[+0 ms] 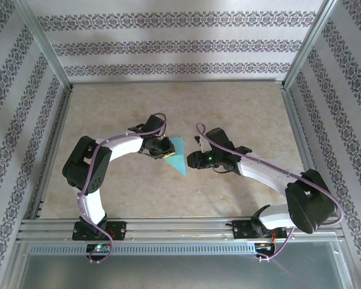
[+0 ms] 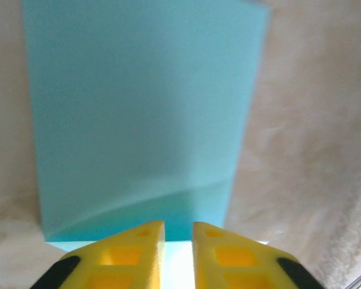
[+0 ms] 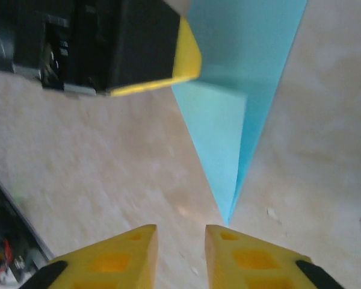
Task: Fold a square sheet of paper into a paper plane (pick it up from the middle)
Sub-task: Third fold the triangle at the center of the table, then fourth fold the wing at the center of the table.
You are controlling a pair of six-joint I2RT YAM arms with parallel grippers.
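Paper (image 1: 179,159): one corner folded over, flat on bench (image 1: 168,108), tip to 5 o'clock | left gripper (image 2: 177,232): a bit apart at its 9 o'clock edge | right gripper (image 3: 180,232): apart at 3 o'clock | step: first fold looks done | next: pinch one corner softly, fold again

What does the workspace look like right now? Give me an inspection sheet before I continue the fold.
Surface: beige mottled table, flat.
Job's things: teal sheet of paper, with one corner folded over, between the two arms.
Clutter: nothing seen.
End effectors: left end effector jaws slightly apart at the paper's edge; right end effector open, empty, just short of the paper's tip.
Cables: purple cables loop along both arms, off the paper.
Surroundings: patterned walls, metal frame posts.
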